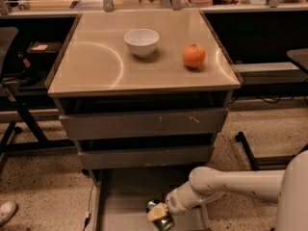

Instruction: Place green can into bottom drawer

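Observation:
The bottom drawer (125,196) is pulled out below the cabinet, its flat grey floor showing. My gripper (160,213) reaches in from the right on a white arm and is shut on the green can (162,216), a shiny green can held low over the drawer's front right part. Whether the can touches the floor is not visible. The two upper grey drawers (144,124) are pushed in.
A white bowl (141,42) and an orange (193,56) sit on the beige cabinet top (96,66). A chair base (19,119) stands at the left, another chair leg (248,150) at the right. A shoe (6,211) is at the lower left.

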Available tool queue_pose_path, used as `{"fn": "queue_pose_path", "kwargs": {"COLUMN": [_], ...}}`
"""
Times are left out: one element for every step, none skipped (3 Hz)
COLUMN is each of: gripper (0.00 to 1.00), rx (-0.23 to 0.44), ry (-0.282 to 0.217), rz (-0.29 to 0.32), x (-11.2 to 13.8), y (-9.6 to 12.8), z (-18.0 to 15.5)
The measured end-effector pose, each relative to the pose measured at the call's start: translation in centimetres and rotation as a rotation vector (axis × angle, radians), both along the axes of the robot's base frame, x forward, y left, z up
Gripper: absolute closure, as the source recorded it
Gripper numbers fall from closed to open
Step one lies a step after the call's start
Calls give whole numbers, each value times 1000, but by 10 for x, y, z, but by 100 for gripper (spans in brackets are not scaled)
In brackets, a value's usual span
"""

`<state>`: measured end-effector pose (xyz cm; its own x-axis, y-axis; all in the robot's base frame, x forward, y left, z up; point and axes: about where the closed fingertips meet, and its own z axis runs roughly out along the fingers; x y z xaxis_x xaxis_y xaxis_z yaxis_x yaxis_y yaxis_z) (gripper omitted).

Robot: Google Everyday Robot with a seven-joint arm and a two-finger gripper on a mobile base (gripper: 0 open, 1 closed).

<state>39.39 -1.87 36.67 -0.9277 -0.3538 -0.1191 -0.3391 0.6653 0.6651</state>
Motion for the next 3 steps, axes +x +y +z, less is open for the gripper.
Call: {"fn": "queue_pose_path", "kwargs": {"gripper": [100,100,100], "rx": [57,78,85], "ry": [-7,11,14], "rz": [-6,-12,-22], "x": [25,44,50], "y": [37,61,65], "z": [-46,-86,-94]}}
